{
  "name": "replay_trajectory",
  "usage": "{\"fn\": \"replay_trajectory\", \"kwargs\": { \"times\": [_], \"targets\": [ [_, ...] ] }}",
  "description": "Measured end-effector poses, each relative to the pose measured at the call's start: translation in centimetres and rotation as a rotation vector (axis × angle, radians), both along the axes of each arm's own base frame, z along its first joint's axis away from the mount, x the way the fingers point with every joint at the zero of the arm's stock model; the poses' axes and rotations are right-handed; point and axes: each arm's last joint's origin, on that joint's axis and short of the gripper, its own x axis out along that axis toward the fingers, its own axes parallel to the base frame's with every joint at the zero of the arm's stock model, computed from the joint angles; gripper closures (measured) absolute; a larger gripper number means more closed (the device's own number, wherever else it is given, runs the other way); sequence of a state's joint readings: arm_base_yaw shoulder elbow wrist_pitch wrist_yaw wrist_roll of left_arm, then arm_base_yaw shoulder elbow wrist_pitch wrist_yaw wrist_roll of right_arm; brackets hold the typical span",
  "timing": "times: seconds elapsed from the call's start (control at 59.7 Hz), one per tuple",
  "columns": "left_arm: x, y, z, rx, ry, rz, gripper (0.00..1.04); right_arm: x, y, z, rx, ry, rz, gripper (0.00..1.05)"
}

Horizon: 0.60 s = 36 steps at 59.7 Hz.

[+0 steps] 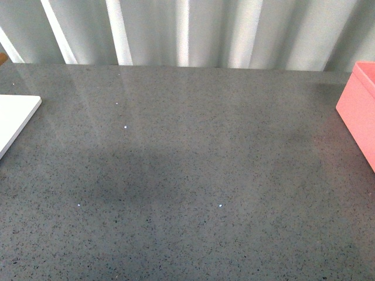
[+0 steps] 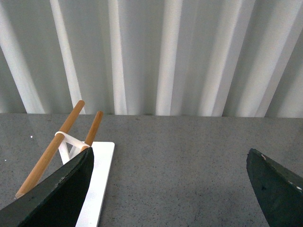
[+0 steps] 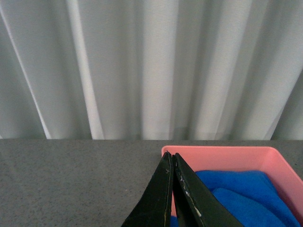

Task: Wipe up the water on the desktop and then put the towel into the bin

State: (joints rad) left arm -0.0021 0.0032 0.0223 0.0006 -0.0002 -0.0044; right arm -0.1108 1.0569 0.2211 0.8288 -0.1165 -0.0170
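Observation:
The dark-grey speckled desktop (image 1: 187, 175) fills the front view; neither arm shows there. The salmon-pink bin (image 1: 360, 111) stands at its right edge. In the right wrist view the blue fluffy towel (image 3: 246, 194) lies bunched inside the bin (image 3: 227, 156). My right gripper (image 3: 171, 155) is shut and empty, its tips above the bin's near-left corner, apart from the towel. My left gripper (image 2: 170, 158) is open and empty, its jaws wide apart over bare desktop (image 2: 180, 165).
A flat white board (image 1: 14, 120) lies at the left edge of the desktop; in the left wrist view it (image 2: 97, 184) carries two wooden rods (image 2: 57, 142) on a white frame. White pleated curtains (image 1: 187, 29) hang behind the desk.

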Motion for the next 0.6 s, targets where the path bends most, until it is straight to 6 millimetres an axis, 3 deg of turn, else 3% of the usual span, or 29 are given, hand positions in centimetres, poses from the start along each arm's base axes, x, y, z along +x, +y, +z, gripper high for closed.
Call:
{"fn": "replay_trajectory", "kwargs": {
  "times": [0.318,0.603],
  "targets": [
    [0.0,0.0,0.0,0.0,0.0,0.0,0.07,-3.3,1.8,-1.4,-0.001,0.006,0.0,1.02],
    [0.0,0.0,0.0,0.0,0.0,0.0,0.07,-5.1,1.8,-2.4,-0.001,-0.012,-0.002,1.02]
  ]
}}
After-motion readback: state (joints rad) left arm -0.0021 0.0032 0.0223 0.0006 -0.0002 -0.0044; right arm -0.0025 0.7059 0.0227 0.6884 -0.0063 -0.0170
